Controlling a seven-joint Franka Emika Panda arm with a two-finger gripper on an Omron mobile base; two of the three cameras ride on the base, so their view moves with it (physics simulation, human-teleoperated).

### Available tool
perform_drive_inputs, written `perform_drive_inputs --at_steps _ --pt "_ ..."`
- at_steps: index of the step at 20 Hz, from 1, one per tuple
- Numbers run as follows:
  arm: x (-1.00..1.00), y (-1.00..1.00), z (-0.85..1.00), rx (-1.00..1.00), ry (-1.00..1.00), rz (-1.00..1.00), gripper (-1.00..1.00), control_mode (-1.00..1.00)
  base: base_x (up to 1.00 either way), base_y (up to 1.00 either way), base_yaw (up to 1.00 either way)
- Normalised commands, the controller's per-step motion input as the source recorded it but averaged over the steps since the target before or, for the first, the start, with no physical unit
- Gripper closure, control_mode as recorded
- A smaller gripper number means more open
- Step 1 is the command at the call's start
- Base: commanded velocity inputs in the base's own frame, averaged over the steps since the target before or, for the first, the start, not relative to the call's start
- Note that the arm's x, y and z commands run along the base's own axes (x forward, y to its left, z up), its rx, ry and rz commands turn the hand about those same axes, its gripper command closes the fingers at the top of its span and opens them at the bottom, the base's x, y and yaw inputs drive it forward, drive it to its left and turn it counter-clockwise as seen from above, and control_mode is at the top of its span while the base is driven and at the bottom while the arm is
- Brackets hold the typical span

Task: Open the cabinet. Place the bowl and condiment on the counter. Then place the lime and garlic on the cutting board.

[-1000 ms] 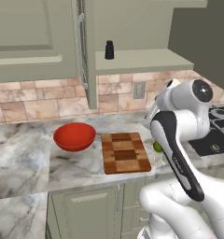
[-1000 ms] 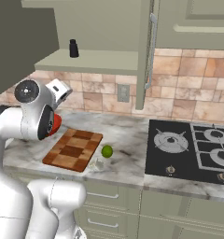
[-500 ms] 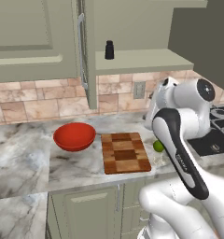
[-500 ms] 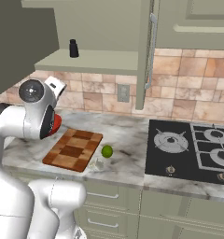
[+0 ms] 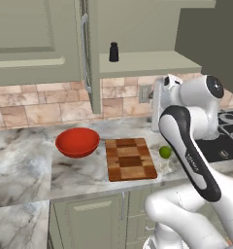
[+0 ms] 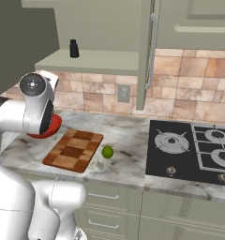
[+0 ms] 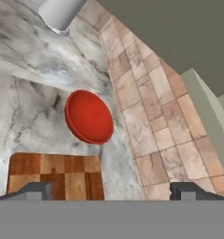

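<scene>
Red bowl (image 5: 77,142) rests on the marble counter (image 5: 21,160), left of the chequered cutting board (image 5: 130,158). Lime (image 5: 165,152) lies right of the board. Black condiment bottle (image 5: 113,52) stands on the open cabinet's shelf (image 5: 147,63). Gripper (image 7: 111,190) fingers are spread wide, empty.

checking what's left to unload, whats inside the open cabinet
On the cabinet shelf stands just the condiment. The shelf part behind the open door is hidden.
</scene>
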Motion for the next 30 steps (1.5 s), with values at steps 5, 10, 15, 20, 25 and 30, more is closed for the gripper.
perform_drive_inputs --at_steps 5,10,15,20,25,30 --pt "-0.19 -0.05 0.08 -0.02 -0.11 0.13 -1.0 -1.0 0.0 0.0 0.0" --pt "-0.07 -0.19 -0.06 0.13 -0.01 0.09 -1.0 -1.0 0.0 0.0 0.0" --pt "0.0 -0.26 0.0 0.18 0.04 0.02 -1.0 -1.0 0.0 0.0 0.0" --pt "0.0 -0.18 0.0 0.17 0.02 0.01 -1.0 -1.0 0.0 0.0 0.0" --pt "0.0 0.03 0.09 0.11 0.08 0.05 -1.0 -1.0 0.0 0.0 0.0" --pt "-0.01 0.07 0.24 0.08 0.08 0.06 -1.0 -1.0 0.0 0.0 0.0"
